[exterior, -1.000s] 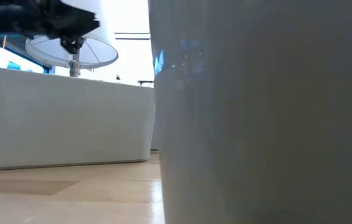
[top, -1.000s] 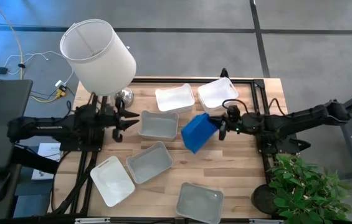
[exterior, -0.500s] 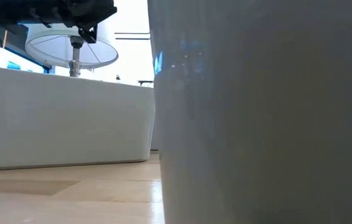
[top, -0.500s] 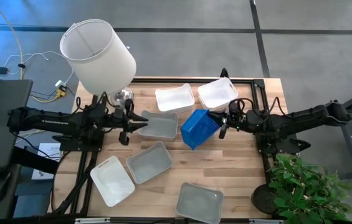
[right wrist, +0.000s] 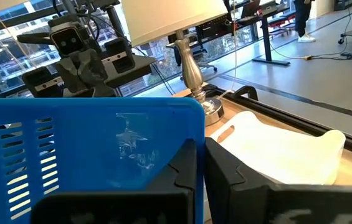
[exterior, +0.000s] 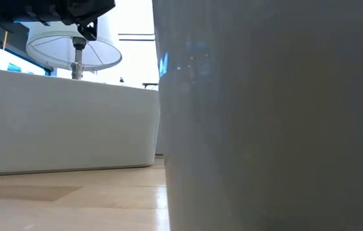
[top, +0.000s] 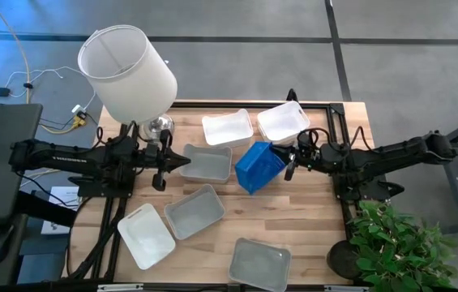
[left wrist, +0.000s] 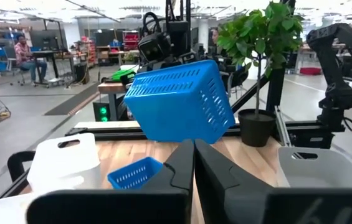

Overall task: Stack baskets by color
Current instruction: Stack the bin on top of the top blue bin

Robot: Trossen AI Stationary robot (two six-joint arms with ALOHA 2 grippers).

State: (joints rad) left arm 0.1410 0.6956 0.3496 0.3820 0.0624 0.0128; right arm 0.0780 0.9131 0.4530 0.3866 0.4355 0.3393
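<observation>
Your right claw [top: 291, 165] is clenched on the rim of a blue basket [top: 258, 167], holding it tilted above the wooden surface [top: 310, 219]. Your left claw [top: 186, 161] is shut on nothing, held well above the table, with a grey basket [top: 209, 164] lying flat just ahead of it.

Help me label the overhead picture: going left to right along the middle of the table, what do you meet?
Left gripper, shut on nothing → grey basket → blue basket, tilted off the table → right gripper, shut on the blue basket.
</observation>
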